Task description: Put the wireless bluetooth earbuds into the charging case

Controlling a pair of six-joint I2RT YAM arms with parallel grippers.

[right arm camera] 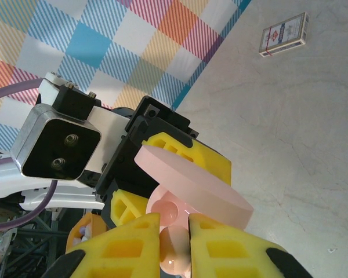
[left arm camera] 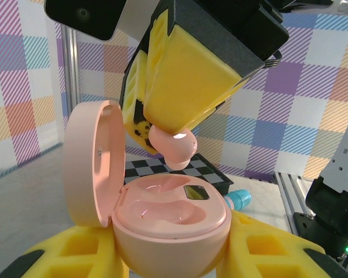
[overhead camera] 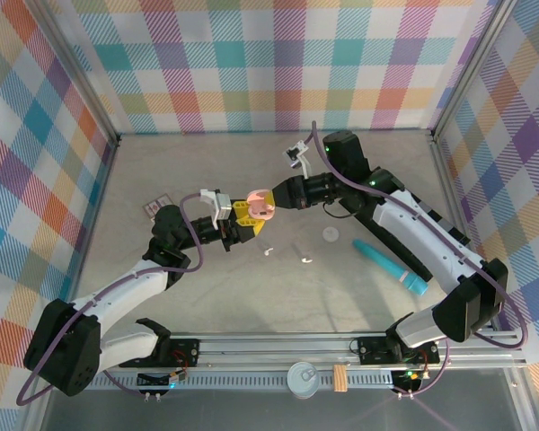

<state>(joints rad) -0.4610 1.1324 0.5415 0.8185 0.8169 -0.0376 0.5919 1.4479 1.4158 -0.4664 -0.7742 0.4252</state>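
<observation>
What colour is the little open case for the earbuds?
Pale pink, inside and out. The charging case shows best in the left wrist view.

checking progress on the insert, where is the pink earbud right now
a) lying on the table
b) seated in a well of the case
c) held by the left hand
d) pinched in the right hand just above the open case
D: the pink earbud sits between the yellow fingers of the right hand, just above the open pink case that the left hand holds.
</observation>
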